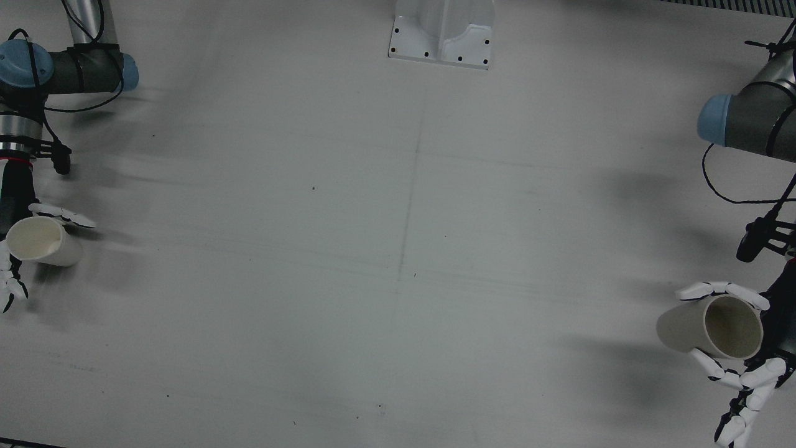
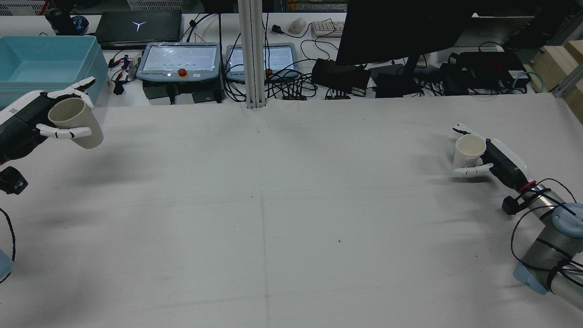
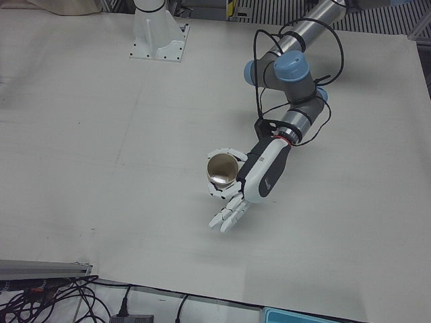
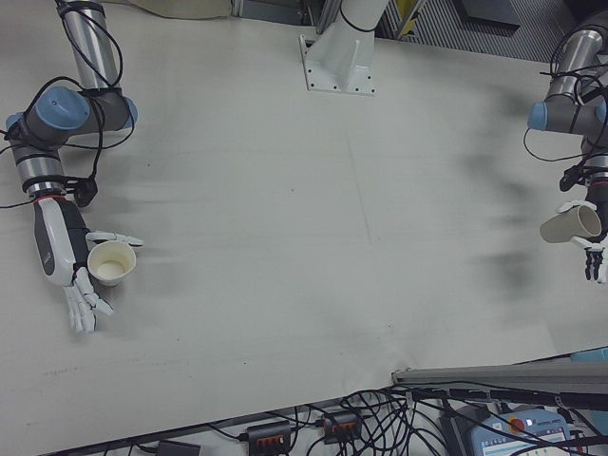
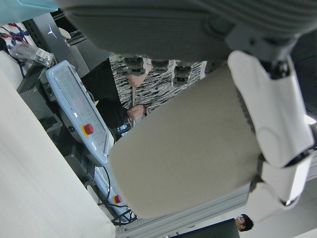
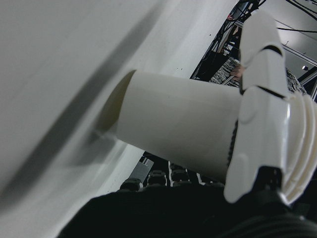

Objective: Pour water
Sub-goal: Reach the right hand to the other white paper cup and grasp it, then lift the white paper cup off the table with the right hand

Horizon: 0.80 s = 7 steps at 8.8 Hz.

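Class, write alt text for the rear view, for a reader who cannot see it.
Two robot arms at opposite edges of a white table each have a hand around a paper cup. The left hand holds its cup raised and tilted; the right hand is open around its cup, which stands on the table, mouth up. Behind the table are monitors, cables and a blue bin.

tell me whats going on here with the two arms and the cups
Each arm has its hand around a paper cup at opposite edges of the white table. The left hand grips one paper cup lifted clear of the surface and tilted. The right hand is around the other paper cup, which stands on the table, not yet gripped. The cups are far apart and nothing is being poured yet.
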Each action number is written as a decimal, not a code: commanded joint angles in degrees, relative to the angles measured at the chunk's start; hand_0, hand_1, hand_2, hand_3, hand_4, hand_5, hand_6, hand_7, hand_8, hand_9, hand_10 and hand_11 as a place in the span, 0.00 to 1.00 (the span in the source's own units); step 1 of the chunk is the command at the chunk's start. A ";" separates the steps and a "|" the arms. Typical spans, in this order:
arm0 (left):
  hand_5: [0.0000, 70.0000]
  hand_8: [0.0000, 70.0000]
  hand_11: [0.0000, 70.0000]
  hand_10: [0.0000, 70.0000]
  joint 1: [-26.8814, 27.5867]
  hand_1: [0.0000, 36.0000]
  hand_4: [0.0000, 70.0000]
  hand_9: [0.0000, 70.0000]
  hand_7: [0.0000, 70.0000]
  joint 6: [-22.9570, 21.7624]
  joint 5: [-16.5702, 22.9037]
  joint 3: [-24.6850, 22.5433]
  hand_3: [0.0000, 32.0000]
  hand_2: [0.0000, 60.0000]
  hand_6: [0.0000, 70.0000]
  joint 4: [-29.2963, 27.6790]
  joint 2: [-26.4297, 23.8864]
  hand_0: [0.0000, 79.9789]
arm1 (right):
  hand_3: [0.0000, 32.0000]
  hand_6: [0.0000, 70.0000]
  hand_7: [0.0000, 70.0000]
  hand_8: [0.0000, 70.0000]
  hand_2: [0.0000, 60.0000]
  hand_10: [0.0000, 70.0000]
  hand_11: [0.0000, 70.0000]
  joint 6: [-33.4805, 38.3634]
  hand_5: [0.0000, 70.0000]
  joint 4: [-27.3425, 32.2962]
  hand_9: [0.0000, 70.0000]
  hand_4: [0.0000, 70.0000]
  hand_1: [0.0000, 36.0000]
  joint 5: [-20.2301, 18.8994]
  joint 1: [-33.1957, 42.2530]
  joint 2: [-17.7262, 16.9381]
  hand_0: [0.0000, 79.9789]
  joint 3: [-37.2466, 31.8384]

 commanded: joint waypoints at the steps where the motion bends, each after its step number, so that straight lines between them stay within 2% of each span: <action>1: 0.72 0.04 0.10 0.05 0.00 0.99 0.51 0.06 0.12 0.17 -0.06 0.23 0.00 1.00 0.11 -0.18 0.00 0.54 | 0.00 0.32 0.64 0.49 0.33 0.42 0.64 -1.39 1.00 -1.84 0.71 0.05 0.82 -0.02 0.03 0.31 0.86 0.95; 2: 0.72 0.04 0.10 0.05 0.00 0.99 0.51 0.06 0.12 0.08 -0.06 0.23 0.00 1.00 0.11 -0.18 0.00 0.54 | 0.00 0.56 0.99 0.76 0.39 0.71 1.00 -1.48 1.00 -4.38 1.00 0.15 0.94 -0.11 -0.05 0.22 1.00 2.35; 3: 0.72 0.04 0.10 0.05 0.00 0.98 0.51 0.06 0.12 0.08 0.03 0.05 0.00 1.00 0.11 -0.10 0.00 0.54 | 0.00 0.66 1.00 0.87 0.39 0.82 1.00 -1.48 1.00 -5.02 1.00 0.18 1.00 -0.20 0.03 0.05 1.00 3.15; 4: 0.72 0.04 0.10 0.05 0.00 0.98 0.51 0.06 0.12 0.08 0.03 -0.21 0.00 1.00 0.11 0.08 0.00 0.54 | 0.00 0.65 1.00 0.88 0.35 0.83 1.00 -1.04 1.00 -5.11 1.00 0.17 1.00 -0.20 0.21 -0.04 1.00 3.42; 5: 0.72 0.04 0.10 0.05 0.00 0.99 0.51 0.06 0.12 0.17 0.12 -0.65 0.00 1.00 0.11 1.04 -0.96 0.54 | 0.00 0.63 0.99 0.86 0.43 0.83 1.00 -1.12 1.00 -5.28 1.00 0.15 1.00 -0.29 1.43 -0.48 1.00 6.46; 6: 0.73 0.04 0.10 0.05 0.00 1.00 0.51 0.06 0.12 0.17 0.12 -0.74 0.00 1.00 0.11 2.70 -3.32 0.55 | 0.00 0.61 0.96 0.83 0.50 0.80 1.00 -0.95 1.00 -7.55 1.00 0.14 1.00 -0.46 3.18 -2.92 1.00 11.80; 7: 0.73 0.04 0.10 0.05 0.09 1.00 0.51 0.06 0.12 0.52 0.21 -0.74 0.00 1.00 0.11 5.41 -7.08 0.55 | 0.00 0.60 0.93 0.81 0.56 0.79 1.00 -0.86 1.00 -12.44 1.00 0.14 1.00 -0.72 4.94 -4.95 1.00 19.25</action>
